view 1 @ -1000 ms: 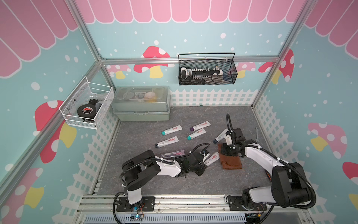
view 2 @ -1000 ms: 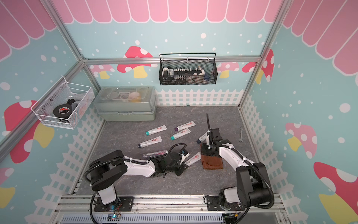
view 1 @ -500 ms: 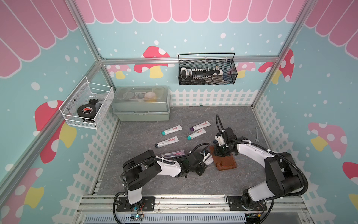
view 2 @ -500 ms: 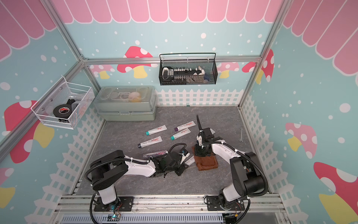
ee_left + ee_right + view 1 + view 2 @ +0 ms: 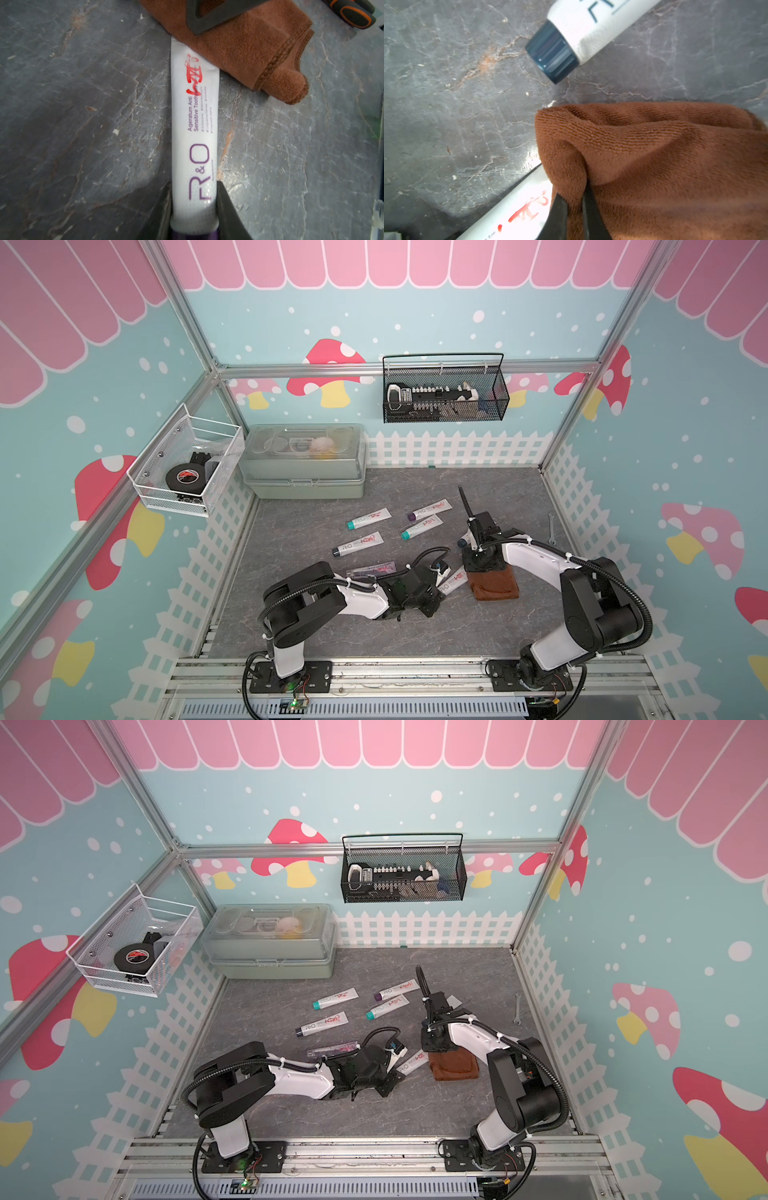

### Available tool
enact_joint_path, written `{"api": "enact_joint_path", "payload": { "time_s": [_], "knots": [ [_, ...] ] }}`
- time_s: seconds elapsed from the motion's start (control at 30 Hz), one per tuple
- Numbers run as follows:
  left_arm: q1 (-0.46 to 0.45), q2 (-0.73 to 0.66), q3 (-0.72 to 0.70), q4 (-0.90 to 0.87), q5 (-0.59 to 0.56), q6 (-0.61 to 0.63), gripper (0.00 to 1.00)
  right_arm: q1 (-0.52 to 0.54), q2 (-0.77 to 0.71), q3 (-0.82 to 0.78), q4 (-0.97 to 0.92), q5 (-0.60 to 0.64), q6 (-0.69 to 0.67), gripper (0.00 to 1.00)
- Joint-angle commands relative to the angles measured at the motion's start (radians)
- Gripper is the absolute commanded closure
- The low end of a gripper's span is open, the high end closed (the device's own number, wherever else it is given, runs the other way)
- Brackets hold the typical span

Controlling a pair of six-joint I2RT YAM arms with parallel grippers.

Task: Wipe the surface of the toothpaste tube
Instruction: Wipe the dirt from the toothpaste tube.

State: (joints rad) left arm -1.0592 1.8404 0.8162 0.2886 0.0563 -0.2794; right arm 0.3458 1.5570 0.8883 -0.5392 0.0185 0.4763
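right gripper [image 5: 573,199] pinching brown terry cloth [image 5: 664,166] has dragged it back toward 3 o'clock to flat end of white purple-capped toothpaste tube [image 5: 194,124] | left gripper [image 5: 194,184] clamps cap end, tube lies at 6 o'clock | red scribble [image 5: 192,76] unwiped, wipe just starting

Bright even overhead light, soft shadows, wrist views blurred — edges especially

The toothpaste tube [image 5: 194,124] reads "R&O" and "Ageratum Anti Sensitive Toothpaste"

Seven toothpaste tubes [image 5: 368,518]; one brown cloth [image 5: 496,585].
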Motion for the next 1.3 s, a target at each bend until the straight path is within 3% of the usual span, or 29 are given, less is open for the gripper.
{"api": "enact_joint_path", "payload": {
  "time_s": [0.0,0.2,0.33,0.53,0.7,0.97,1.27],
  "knots": [
    [-0.026,0.032,0.010,-0.054,0.019,0.013,0.82,-0.007,-0.081,-0.028,-0.048,0.002,0.010,0.90],
    [-0.038,0.044,0.024,-0.064,0.009,0.020,0.82,-0.007,-0.224,-0.036,-0.058,-0.136,0.012,0.90],
    [-0.039,0.048,0.031,-0.070,-0.009,0.020,0.82,-0.004,-0.207,-0.066,-0.030,-0.252,0.017,0.90],
    [-0.037,0.046,0.038,-0.080,-0.045,0.019,0.82,0.000,-0.171,-0.165,0.036,-0.287,0.039,0.90],
    [-0.024,0.049,0.041,-0.086,-0.047,0.020,0.82,0.016,-0.139,-0.180,0.027,-0.212,0.040,0.90],
    [-0.016,0.032,0.019,-0.071,-0.047,0.014,0.83,0.035,-0.016,-0.120,-0.024,0.019,0.021,0.90],
    [-0.005,0.013,-0.017,-0.048,-0.046,0.004,0.83,0.030,-0.027,-0.098,-0.049,0.100,0.048,0.89]
  ]
}}
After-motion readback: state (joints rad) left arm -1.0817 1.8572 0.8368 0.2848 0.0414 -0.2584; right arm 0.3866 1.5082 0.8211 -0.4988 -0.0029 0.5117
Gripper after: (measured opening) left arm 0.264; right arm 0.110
